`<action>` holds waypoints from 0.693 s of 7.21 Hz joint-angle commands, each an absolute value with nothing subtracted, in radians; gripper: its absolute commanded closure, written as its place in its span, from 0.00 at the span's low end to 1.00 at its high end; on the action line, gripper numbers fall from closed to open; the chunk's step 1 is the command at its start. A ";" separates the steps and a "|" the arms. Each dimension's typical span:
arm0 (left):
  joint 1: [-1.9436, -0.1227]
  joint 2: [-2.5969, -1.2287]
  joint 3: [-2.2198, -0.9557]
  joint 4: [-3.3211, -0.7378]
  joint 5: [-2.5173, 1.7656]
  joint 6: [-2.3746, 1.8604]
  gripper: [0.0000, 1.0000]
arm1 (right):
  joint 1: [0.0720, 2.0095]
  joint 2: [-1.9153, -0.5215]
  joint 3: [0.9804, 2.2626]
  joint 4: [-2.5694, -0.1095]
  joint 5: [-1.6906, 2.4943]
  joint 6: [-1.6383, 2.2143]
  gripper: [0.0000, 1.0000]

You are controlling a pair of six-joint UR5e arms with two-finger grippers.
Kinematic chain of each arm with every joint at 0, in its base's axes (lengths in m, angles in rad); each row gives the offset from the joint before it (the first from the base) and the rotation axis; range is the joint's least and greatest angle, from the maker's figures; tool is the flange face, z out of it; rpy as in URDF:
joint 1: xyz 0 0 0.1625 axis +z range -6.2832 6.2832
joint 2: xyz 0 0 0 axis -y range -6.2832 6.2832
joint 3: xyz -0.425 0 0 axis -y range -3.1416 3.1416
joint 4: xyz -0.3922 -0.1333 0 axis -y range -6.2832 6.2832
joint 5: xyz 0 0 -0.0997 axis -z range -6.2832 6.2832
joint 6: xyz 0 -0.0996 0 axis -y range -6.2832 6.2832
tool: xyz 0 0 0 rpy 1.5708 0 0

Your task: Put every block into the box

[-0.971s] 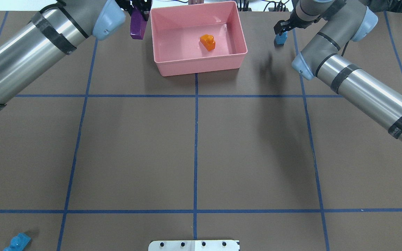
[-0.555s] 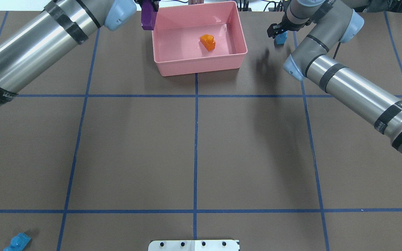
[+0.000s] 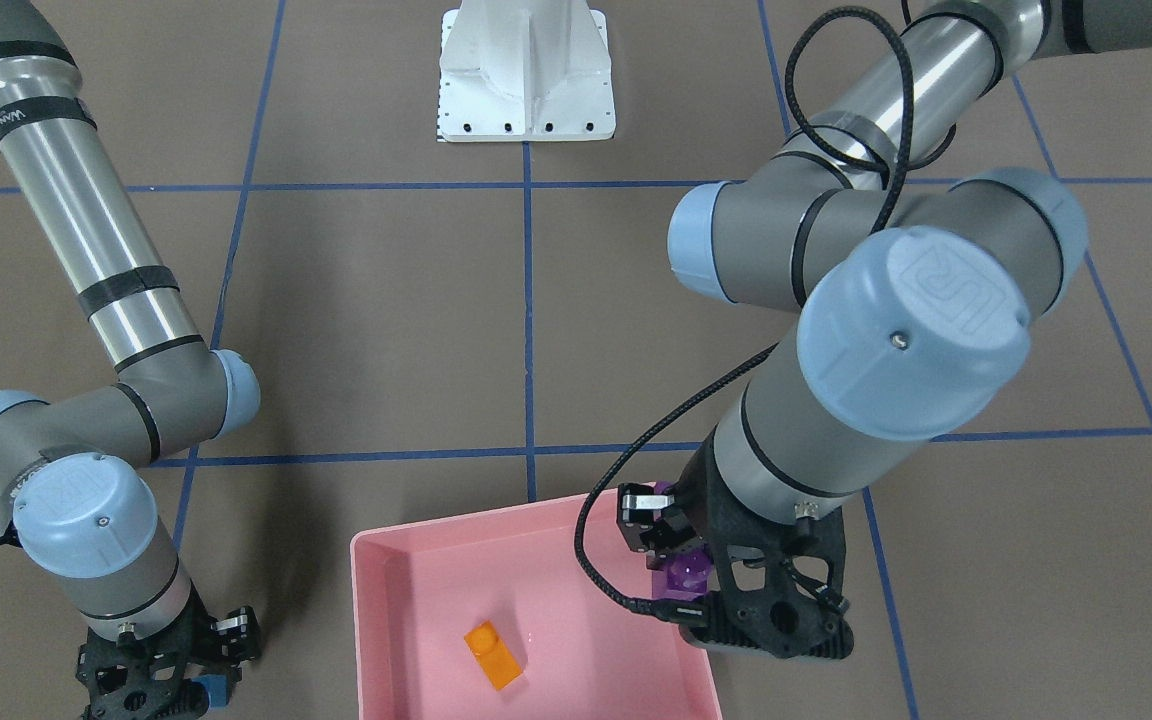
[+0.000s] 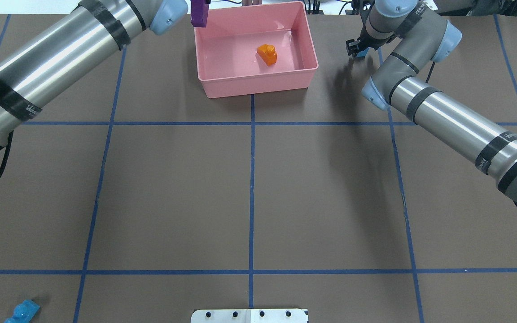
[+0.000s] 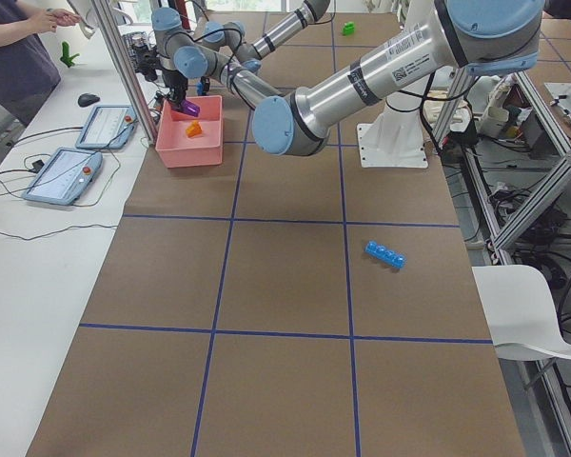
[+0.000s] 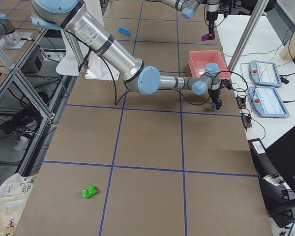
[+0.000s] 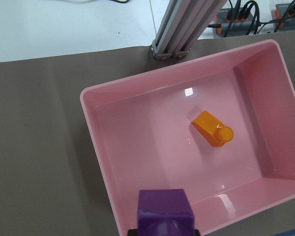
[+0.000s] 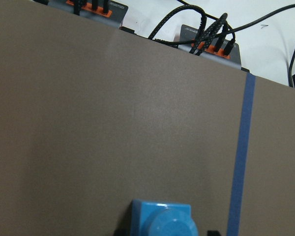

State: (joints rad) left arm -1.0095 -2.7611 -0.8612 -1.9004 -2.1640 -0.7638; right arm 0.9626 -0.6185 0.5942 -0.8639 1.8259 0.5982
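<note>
From my station, the left claw (image 3: 681,575) is clamped tight on the purple block (image 4: 200,13), which hangs from it studs upward, lifted off the tabletop (image 4: 173,193). In the left wrist view the purple block sits right over the box (image 4: 258,83) wall nearest that claw, so it is at the edge, not over the middle. The box itself spreads out just to the right of the left claw and rests flat on the tabletop. The orange block (image 4: 267,54) lies on the box floor, further right of the left claw and below it, apart from every wall. On the far side of the box, near its right wall but outside it, the right claw (image 4: 358,47) is closing around the small blue block (image 8: 162,219). That block still rests on the tabletop. A blue tape line (image 8: 241,157) runs just to the right of this claw. The long blue block (image 5: 385,255) lies on the tabletop well apart from the left claw, back on the robot's side. The green block (image 6: 90,191) lies well apart from the right claw, toward the right end of the tabletop.
</note>
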 commanded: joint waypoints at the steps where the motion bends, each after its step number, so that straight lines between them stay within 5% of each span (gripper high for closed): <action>1: -0.944 -2.775 -0.754 -2.078 -2.038 -0.874 1.00 | 0.966 -0.617 0.592 -0.864 1.825 0.598 0.75; 3: -0.878 -2.789 -0.693 -2.154 -1.926 -0.944 1.00 | 0.974 -0.612 0.592 -0.864 1.825 0.598 0.80; 5: -0.844 -2.795 -0.693 -2.154 -1.919 -1.011 1.00 | 1.023 -0.594 0.594 -0.865 1.874 0.598 1.00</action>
State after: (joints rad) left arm -0.8661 -2.7921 -0.6971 -2.1488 -1.9311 -0.9762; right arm 0.9923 -0.6048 0.5923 -0.8639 1.8404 0.5982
